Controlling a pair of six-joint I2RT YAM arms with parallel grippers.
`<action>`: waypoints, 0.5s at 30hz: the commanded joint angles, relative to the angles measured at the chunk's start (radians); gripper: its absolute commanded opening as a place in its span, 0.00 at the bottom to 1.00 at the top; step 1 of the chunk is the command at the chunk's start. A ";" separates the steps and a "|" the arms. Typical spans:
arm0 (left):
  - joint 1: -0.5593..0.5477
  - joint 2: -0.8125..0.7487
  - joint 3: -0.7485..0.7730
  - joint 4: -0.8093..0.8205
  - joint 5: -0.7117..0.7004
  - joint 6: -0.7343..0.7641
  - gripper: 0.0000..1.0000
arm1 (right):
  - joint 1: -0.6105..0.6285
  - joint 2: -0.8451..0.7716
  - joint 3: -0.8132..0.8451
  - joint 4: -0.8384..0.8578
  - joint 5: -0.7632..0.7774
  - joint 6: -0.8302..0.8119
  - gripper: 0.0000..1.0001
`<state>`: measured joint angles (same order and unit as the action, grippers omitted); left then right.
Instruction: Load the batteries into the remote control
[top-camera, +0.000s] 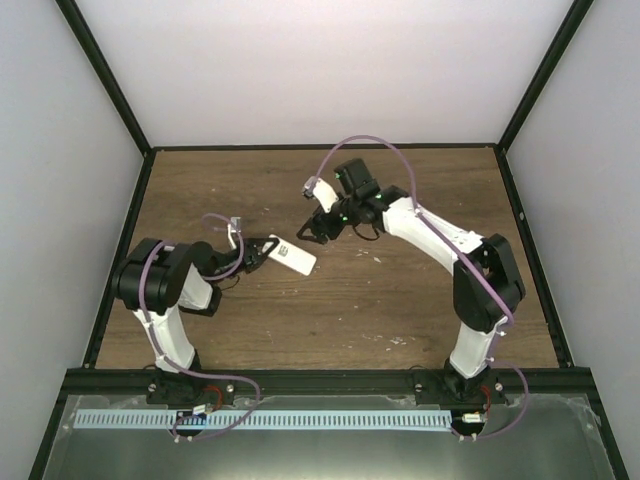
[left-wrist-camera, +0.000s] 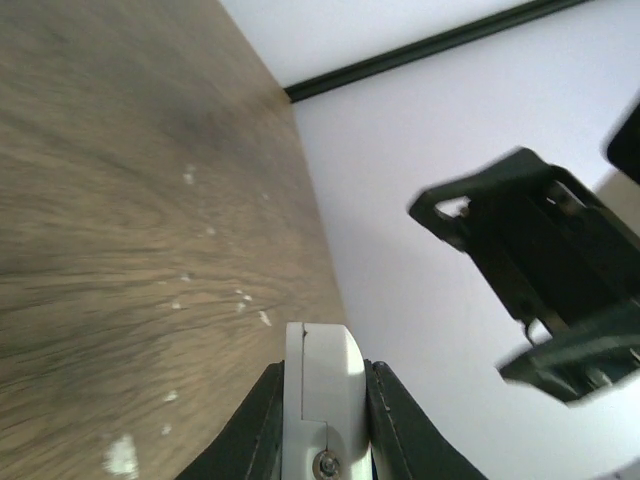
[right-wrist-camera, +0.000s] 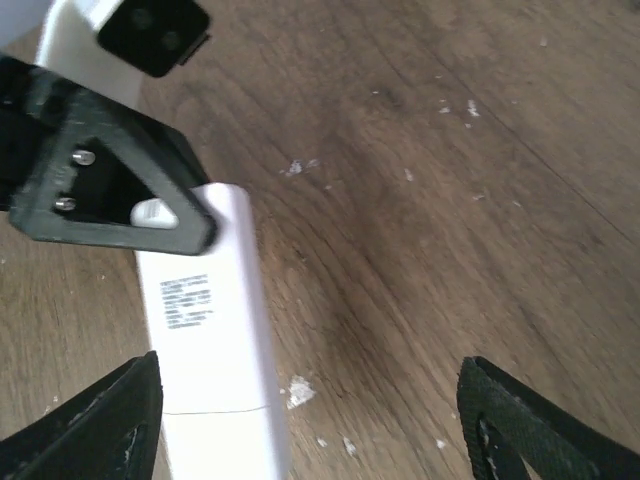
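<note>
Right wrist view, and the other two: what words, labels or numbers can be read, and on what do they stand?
On the remote control, a printed label: several grey lines, too small and blurred to read.
Top and left wrist views: no text to be seen.

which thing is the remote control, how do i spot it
On the brown wooden table, follow the left arm to its tip, left of centre. The remote control is the flat white bar clamped in the left gripper. Unlike the rounded white arm links, it is a thin rectangle with a small printed label.
</note>
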<state>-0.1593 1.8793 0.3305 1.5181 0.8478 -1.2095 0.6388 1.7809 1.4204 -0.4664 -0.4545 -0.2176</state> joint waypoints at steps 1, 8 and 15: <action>-0.019 -0.067 0.046 0.084 0.090 -0.073 0.00 | -0.062 -0.027 0.064 -0.165 -0.108 -0.017 0.73; -0.045 -0.190 0.101 0.047 0.199 -0.108 0.00 | -0.064 -0.038 0.093 -0.379 -0.270 -0.048 0.74; -0.078 -0.216 0.185 0.005 0.323 -0.116 0.00 | -0.064 -0.070 0.066 -0.410 -0.357 -0.058 0.75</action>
<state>-0.2180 1.6798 0.4740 1.5059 1.0821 -1.3109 0.5720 1.7535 1.4677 -0.8120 -0.7284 -0.2539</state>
